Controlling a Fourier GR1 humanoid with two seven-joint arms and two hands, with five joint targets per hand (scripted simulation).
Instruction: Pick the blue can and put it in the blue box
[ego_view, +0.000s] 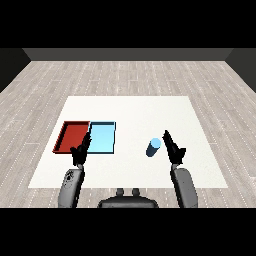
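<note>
A blue can (153, 147) stands upright on the white table (130, 110), right of the middle. My right hand (173, 148) is just to its right, fingers straight and pointing away, a small gap from the can. The light blue tray (101, 138) lies left of the middle with nothing in it. My left hand (80, 151) hovers at that tray's near left corner, over the seam with the red tray, with relaxed fingers holding nothing.
A red tray (71, 136) lies against the left side of the blue tray. The table's near edge (125, 188) runs under my forearms. Grey wooden floor surrounds the table.
</note>
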